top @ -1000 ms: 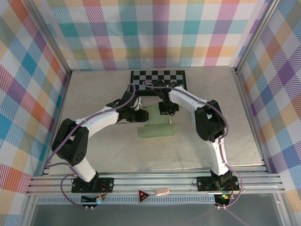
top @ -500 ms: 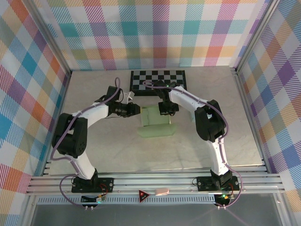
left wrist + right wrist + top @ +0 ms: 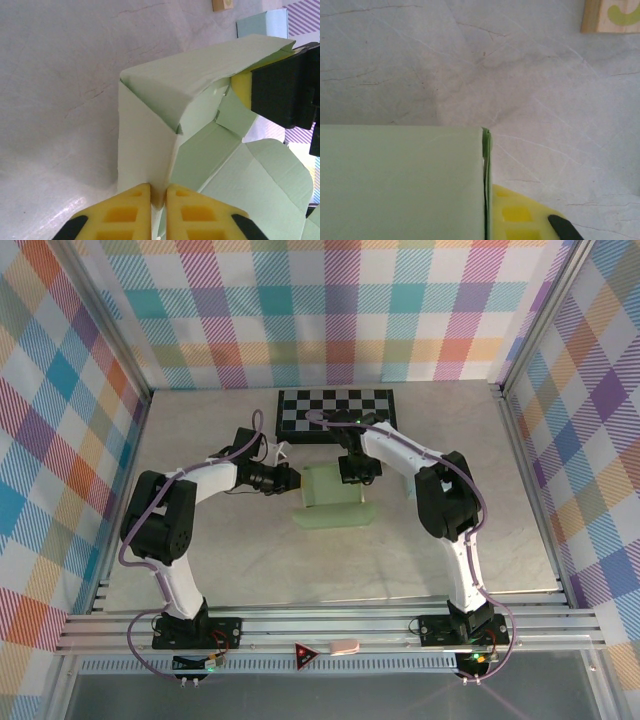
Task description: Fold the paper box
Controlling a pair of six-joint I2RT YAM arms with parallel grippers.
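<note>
The pale green paper box stands half-formed in the middle of the table, with a flat flap lying toward me. My left gripper is at its left side. In the left wrist view the yellow fingers are shut on the lower edge of the box's upright side wall, and the open inside lies to the right. My right gripper is shut on the box's right side wall. In its wrist view one yellow finger presses against the folded double edge of the box.
A black-and-white checkerboard lies behind the box. A small wooden block sits on the table beyond the box and is seen again from the left wrist. Plaid walls and metal rails enclose the table.
My left gripper has shifted slightly along the box's left side and closed its jaws on the side wall. The right gripper has kept its grip and place.
</note>
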